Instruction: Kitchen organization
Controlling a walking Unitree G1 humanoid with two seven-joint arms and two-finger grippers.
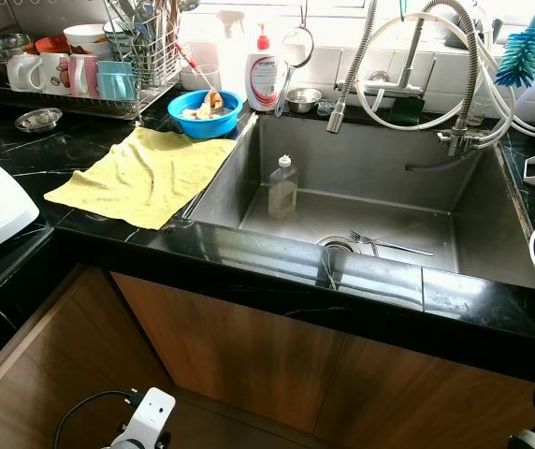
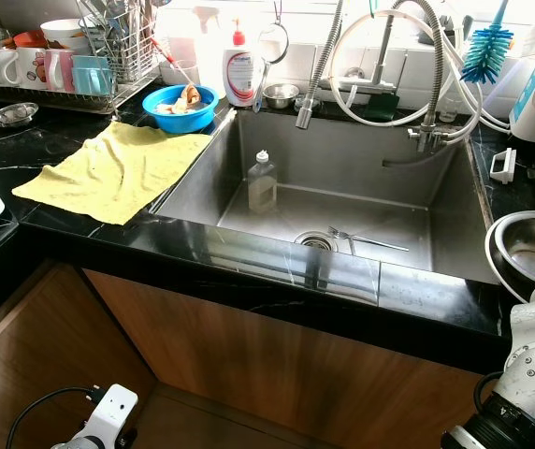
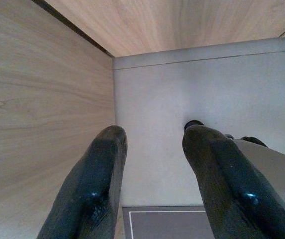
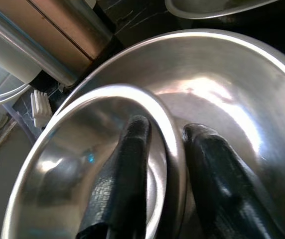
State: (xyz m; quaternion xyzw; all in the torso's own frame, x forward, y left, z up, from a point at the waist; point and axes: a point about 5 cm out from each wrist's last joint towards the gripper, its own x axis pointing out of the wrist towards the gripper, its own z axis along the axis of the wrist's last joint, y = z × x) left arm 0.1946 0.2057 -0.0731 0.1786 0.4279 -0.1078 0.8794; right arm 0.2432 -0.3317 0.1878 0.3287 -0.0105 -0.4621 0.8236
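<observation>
Two nested steel bowls sit on the black counter right of the sink. In the right wrist view my right gripper straddles the rim of the smaller inner bowl. One finger is inside it. The other stands between its rim and the larger bowl, and the fingers are not yet closed on the rim. My left gripper hangs low beside a wooden cabinet side, open, with nothing between its fingers. In the sink stand a clear soap bottle and a fork by the drain.
A yellow cloth lies on the counter left of the sink. Behind it are a blue bowl with scraps, a dish rack with mugs, a pump bottle and a small steel bowl. Faucet hoses arch over the sink.
</observation>
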